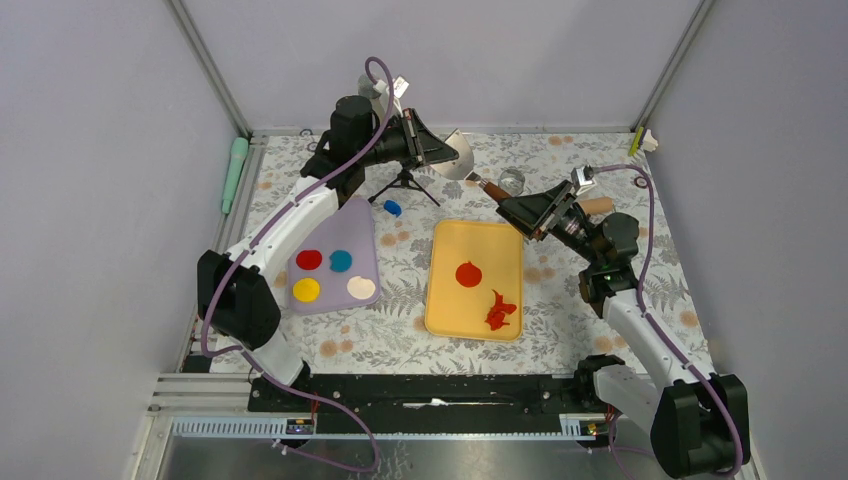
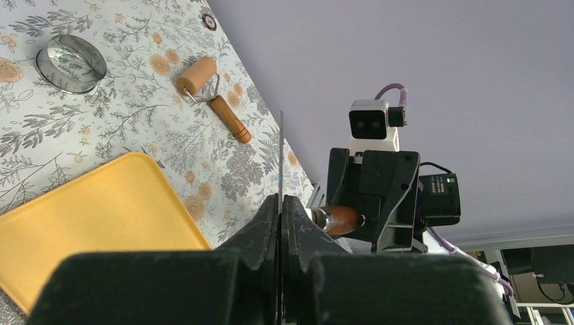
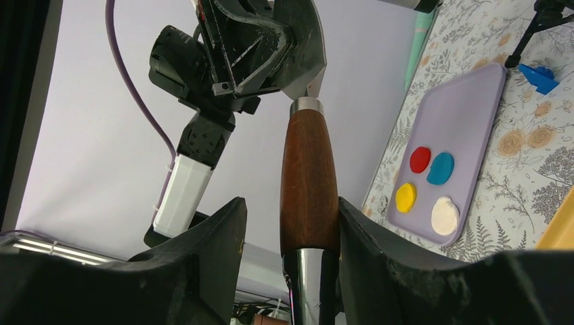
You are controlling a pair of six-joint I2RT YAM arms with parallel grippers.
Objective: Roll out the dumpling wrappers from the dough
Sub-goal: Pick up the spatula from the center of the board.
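Partway thru, I'd say. One flat red disc [image 1: 468, 273] lies on the yellow tray [image 1: 445, 300], well below both sets of fingers toward the arm bases. A crumpled red dough scrap [image 1: 500, 311] sits near it on the same tray, not yet rolled. A 2nd red disc [image 1: 309, 259] is on the purple tray [image 1: 345, 225] under the L arm, w/ blue, yellow & cream ones.

L fingers [image 2: 264, 230] are clenched on the blade of a scraper [image 3: 309, 183], held up off the counter [image 1: 560, 300]. R fingers [image 3: 223, 237] straddle its wood handle. One side touches and a gap shows on the other, so can't tell if they grip yet. Prob. a hand-over.

Roller [image 2: 213, 95] & ring cutter [image 2: 70, 63] lie near the R fingers, untouched. Left to do: roll the scrap.
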